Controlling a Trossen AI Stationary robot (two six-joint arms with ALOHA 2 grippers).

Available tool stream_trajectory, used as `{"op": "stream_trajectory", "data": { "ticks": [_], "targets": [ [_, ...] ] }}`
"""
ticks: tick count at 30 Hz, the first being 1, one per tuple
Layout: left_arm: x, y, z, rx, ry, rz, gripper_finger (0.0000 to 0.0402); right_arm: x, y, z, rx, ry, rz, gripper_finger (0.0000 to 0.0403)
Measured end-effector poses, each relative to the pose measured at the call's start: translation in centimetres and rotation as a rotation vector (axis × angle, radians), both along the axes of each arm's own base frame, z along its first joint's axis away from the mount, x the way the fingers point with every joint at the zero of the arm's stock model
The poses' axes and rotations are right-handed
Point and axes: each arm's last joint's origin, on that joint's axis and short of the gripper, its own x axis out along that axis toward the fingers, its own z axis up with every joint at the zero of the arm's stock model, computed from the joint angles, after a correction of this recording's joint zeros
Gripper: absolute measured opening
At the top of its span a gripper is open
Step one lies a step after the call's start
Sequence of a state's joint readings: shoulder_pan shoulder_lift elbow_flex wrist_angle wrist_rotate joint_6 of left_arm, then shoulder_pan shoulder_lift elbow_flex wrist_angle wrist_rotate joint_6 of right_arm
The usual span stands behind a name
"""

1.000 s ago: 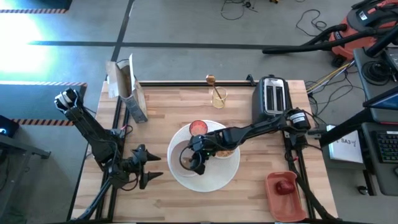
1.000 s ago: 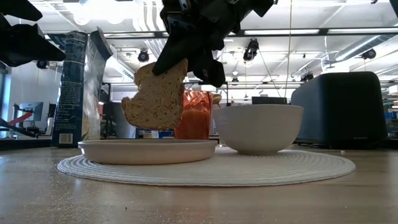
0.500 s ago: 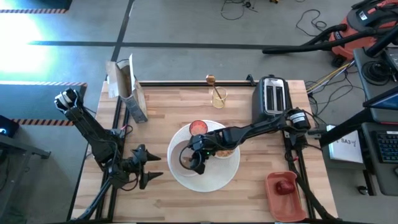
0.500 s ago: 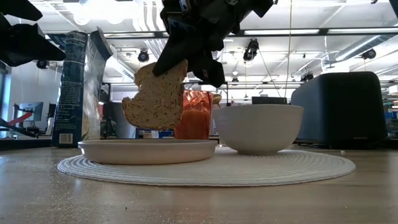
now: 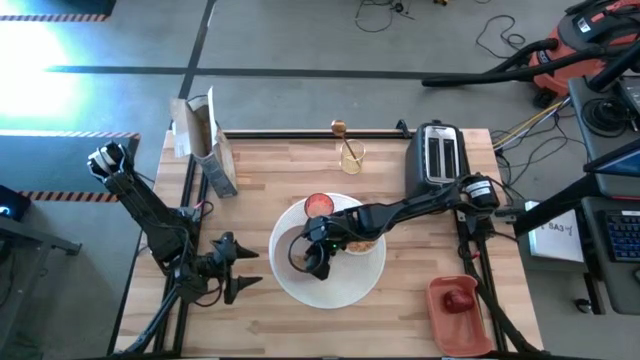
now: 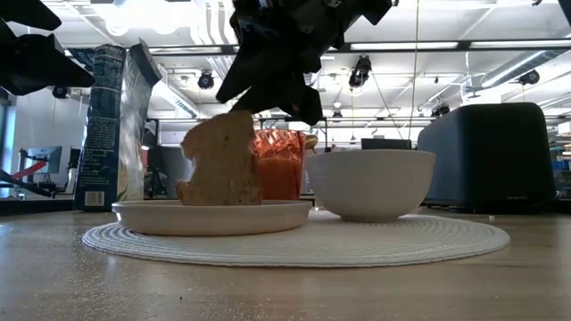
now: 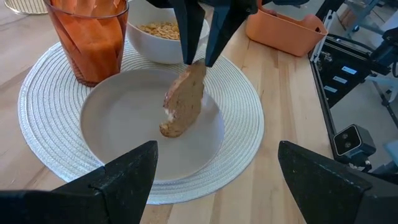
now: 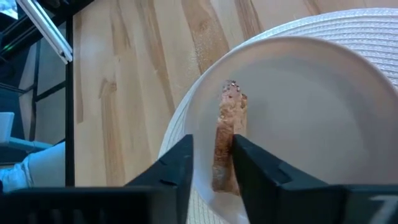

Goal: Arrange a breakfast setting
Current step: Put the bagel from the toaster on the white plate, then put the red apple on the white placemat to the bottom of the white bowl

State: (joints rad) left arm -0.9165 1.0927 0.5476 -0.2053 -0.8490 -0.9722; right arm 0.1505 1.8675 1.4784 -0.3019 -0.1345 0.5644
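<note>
From above, the right gripper [image 5: 318, 262] hangs over the plate [image 5: 290, 268]. From table height, the toast [image 6: 221, 159] stands on edge right under its parted fingers, let go. The left gripper [image 5: 238, 266] waits open beside the mat.

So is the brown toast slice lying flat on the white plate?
No: in the low view the brown toast slice stands on edge on the white plate, under the right gripper.

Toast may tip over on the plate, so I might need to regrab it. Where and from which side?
Grip the toast slice by its top edge, from straight above: it stands on edge on the white plate, flat faces exposed to the right gripper.
</note>
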Motion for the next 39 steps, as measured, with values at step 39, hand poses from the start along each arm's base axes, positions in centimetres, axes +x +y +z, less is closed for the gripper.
{"op": "stream_trajectory", "data": {
  "ticks": [39],
  "targets": [
    [-0.2, 0.9, -0.3, 0.174, -0.109, 0.164, 0.0316, -11.5, 3.4, 7.9, -0.039, 0.925, -0.445, 0.015]
  ]
}}
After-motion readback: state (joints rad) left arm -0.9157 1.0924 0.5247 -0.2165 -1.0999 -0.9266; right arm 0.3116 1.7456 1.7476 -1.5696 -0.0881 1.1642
